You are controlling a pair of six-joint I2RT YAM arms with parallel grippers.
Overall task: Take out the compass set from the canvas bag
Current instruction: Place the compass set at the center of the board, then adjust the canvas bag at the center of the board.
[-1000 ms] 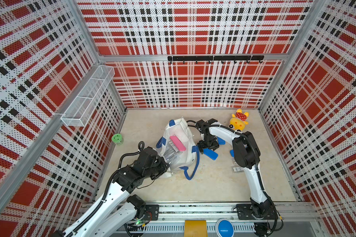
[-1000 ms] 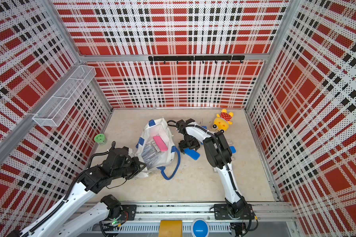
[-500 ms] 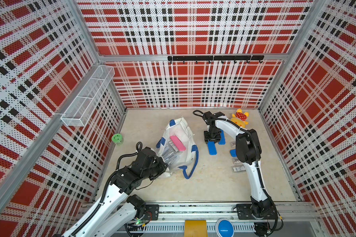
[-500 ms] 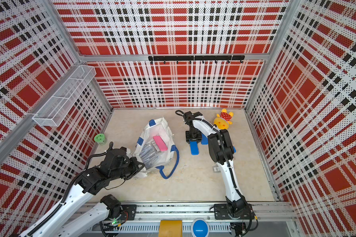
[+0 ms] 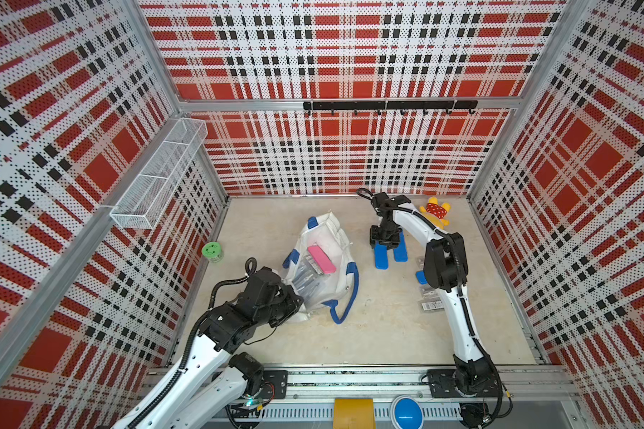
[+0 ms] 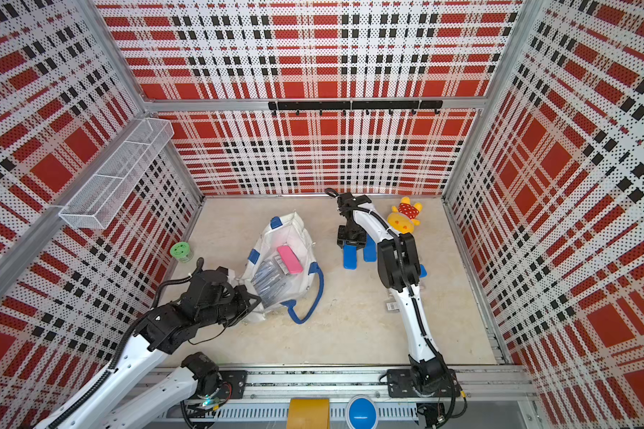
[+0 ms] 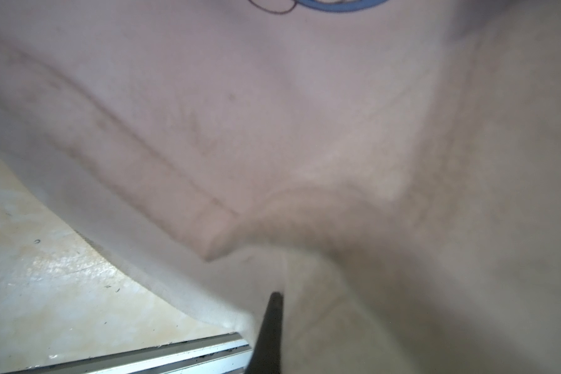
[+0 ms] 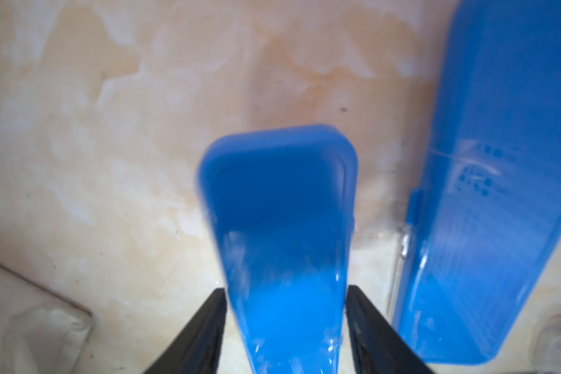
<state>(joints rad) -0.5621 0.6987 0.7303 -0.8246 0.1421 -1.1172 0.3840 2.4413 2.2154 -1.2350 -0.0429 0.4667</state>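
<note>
Bearings are read in a top view, with 12 o'clock at the back wall.

Item 1, compass set (image 5: 381,256): a blue oblong case is taken to be this item. It is found outside the bag, over the table (image 5: 369,334), and is gripped at its 12 o'clock end. Its long axis is laid 12-to-6. Whether its free end touches the table cannot be told.

Item 2, right tool (image 5: 385,246): closed at medium width on the sides of the compass set, as is also shown in the right wrist view. Set-down is judged to be the step left.

Item 3, second blue case (image 5: 400,250): laid flat just at 3 o'clock of item 1, parallel to it and apart from it.

Item 4, canvas bag (image 5: 329,230): placed at 9 o'clock of the right tool, mouth open. A pink case (image 5: 321,259) and clear packets (image 5: 305,278) are held within.

Item 5, left tool (image 5: 292,299): clamped narrow on the bag's 7 o'clock corner.
</note>
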